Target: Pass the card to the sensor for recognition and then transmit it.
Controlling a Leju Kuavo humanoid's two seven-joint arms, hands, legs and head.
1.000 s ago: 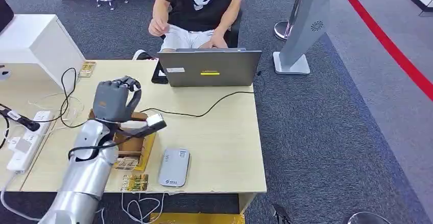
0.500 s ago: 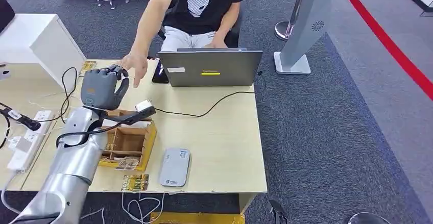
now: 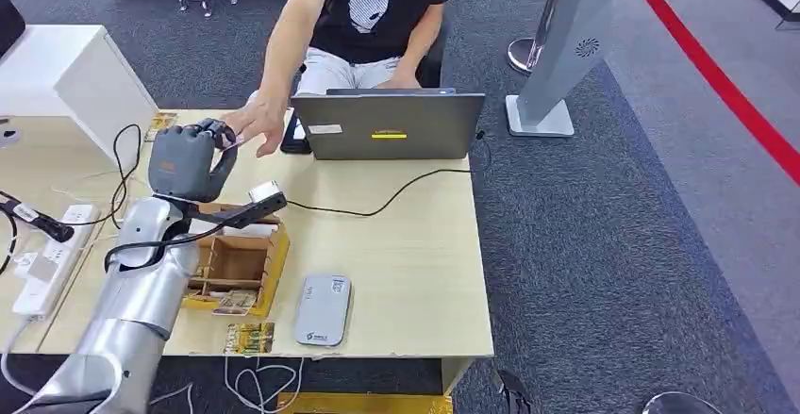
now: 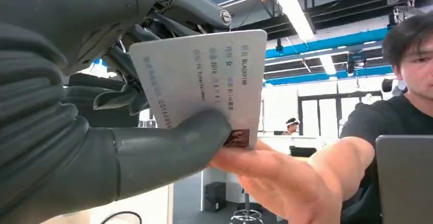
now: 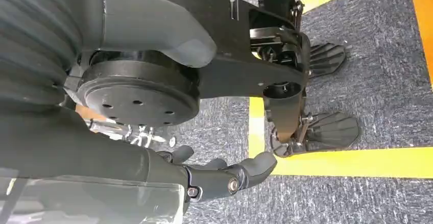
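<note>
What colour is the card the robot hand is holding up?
Pale grey-white card with dark printed text, held by the left robot hand; clearest in the left wrist view.

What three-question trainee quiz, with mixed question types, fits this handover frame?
1. True or false: the grey left hand pinches the pale printed card.
2. The person's hand is: A) typing on the grey laptop B) reaching to the card C) on the flat grey card reader.
3. Fill in: the right hand hangs above the ____.

Key: 1 true; 2 B; 3 floor.
</note>
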